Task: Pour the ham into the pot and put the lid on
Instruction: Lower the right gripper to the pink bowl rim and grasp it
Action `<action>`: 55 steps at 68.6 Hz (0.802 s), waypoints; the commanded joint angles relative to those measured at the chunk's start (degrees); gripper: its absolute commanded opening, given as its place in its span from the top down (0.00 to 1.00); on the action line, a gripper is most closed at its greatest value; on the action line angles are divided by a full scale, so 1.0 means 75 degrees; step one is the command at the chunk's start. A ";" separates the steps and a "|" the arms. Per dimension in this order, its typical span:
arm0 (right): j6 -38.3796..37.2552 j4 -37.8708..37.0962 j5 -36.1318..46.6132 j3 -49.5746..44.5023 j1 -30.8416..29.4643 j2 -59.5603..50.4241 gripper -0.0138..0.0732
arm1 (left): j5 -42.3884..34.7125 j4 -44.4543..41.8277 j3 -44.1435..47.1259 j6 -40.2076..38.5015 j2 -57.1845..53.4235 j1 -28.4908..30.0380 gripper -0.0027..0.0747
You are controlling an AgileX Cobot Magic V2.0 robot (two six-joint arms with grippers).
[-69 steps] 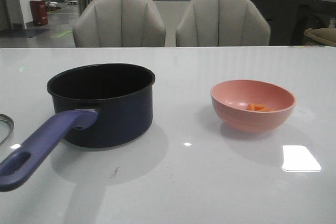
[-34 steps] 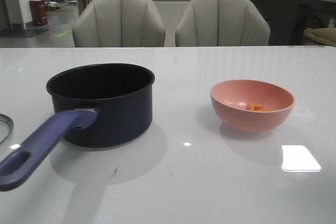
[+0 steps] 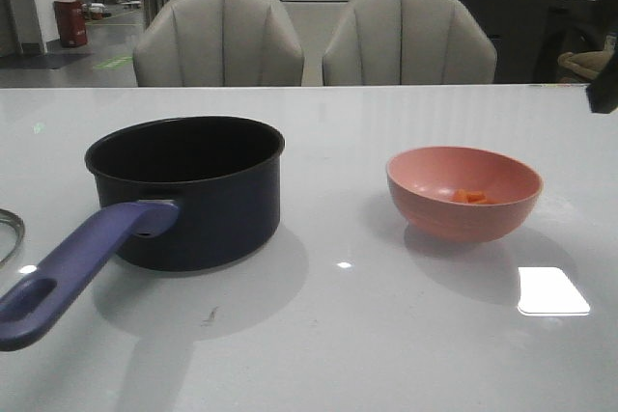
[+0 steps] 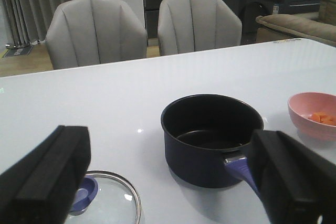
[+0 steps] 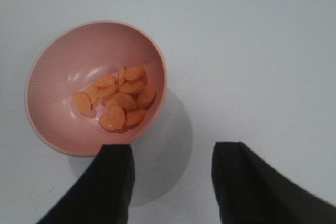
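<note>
The pot (image 3: 185, 190) sits on the white worktop (image 3: 386, 335), its purple handle (image 3: 82, 267) pointing toward the camera. To the right of the pot, well apart, the pink bowl (image 3: 463, 192) holds the ham (image 5: 118, 100), a small heap of orange slices. Left of the pot, the lid (image 4: 113, 198) lies flat. The right end effector (image 5: 170, 182) hovers to the right of the bowl, released, gripping nothing. The left end effector (image 4: 173, 182) hangs spread wide, empty too.
</note>
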State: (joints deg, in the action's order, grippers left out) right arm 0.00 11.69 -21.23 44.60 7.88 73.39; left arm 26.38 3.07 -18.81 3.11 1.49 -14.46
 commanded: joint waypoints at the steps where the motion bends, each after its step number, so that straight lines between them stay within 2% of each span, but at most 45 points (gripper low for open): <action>1: 0.0000 0.0223 0.0047 0.0812 -0.0021 0.0634 0.32 | -0.0533 0.0076 -0.0198 -0.0023 0.0096 -0.0053 0.14; 36: 0.0044 0.0472 -0.0457 0.2850 -0.0021 0.3773 0.33 | -0.0533 0.0076 -0.0198 -0.0023 0.0096 -0.0053 0.14; 41: 0.0133 0.0472 -0.0630 0.3063 -0.0021 0.4025 0.41 | -0.0533 0.0076 -0.0198 -0.0023 0.0096 -0.0053 0.14; 50: 0.0151 0.0499 -0.1035 0.3409 -0.0021 0.4098 0.69 | -0.0533 0.0076 -0.0198 -0.0023 0.0096 -0.0053 0.14; 55: 0.0160 0.0499 -0.1296 0.3651 -0.0021 0.3996 0.67 | -0.0533 0.0076 -0.0198 -0.0023 0.0096 -0.0053 0.14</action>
State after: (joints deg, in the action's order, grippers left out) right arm 0.00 14.84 -29.97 68.04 7.88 107.08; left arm 26.38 3.07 -18.81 3.11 1.49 -14.46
